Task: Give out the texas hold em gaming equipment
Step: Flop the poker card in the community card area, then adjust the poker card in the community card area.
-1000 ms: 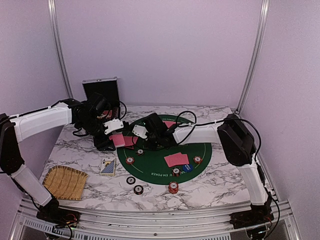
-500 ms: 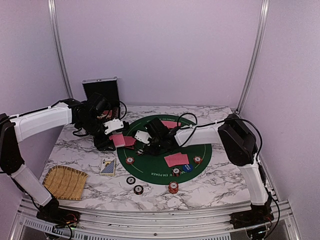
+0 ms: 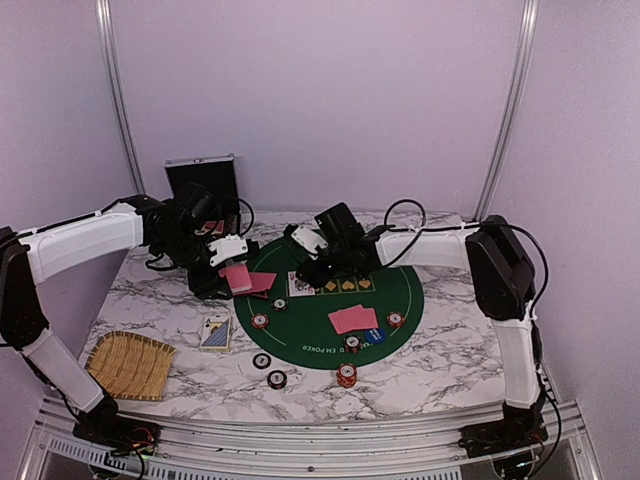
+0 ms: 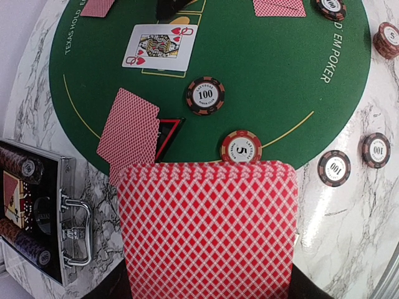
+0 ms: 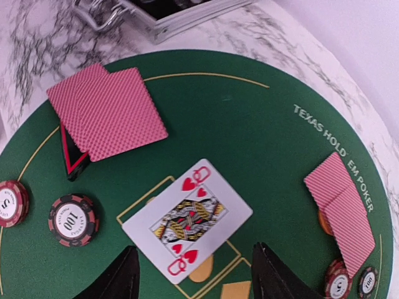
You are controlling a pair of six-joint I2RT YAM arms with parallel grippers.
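My left gripper (image 4: 207,283) is shut on a deck of red-backed cards (image 4: 209,230), held over the mat's left edge (image 3: 236,278). My right gripper (image 5: 198,280) hangs open just above a face-up queen of hearts (image 5: 187,224), which lies flat on the green poker mat (image 3: 400,290) and touches neither finger. Two face-down cards (image 5: 106,112) overlap at the mat's left rim, and another pair (image 3: 354,320) lies near the front. A 100 chip (image 4: 205,95) and a 5 chip (image 4: 240,147) sit by the deck. A blue dealer button (image 3: 374,336) lies beside the front pair.
The open silver case (image 3: 203,185) stands behind the left arm. A woven tray (image 3: 130,365) sits at the front left, with a card box (image 3: 215,333) on the marble near it. Loose chips (image 3: 277,379) lie on the marble off the mat's front edge.
My right gripper has opened and let go of the queen of hearts, which now lies face up on the mat; that gripper has shifted only a little. The left arm has stayed put.
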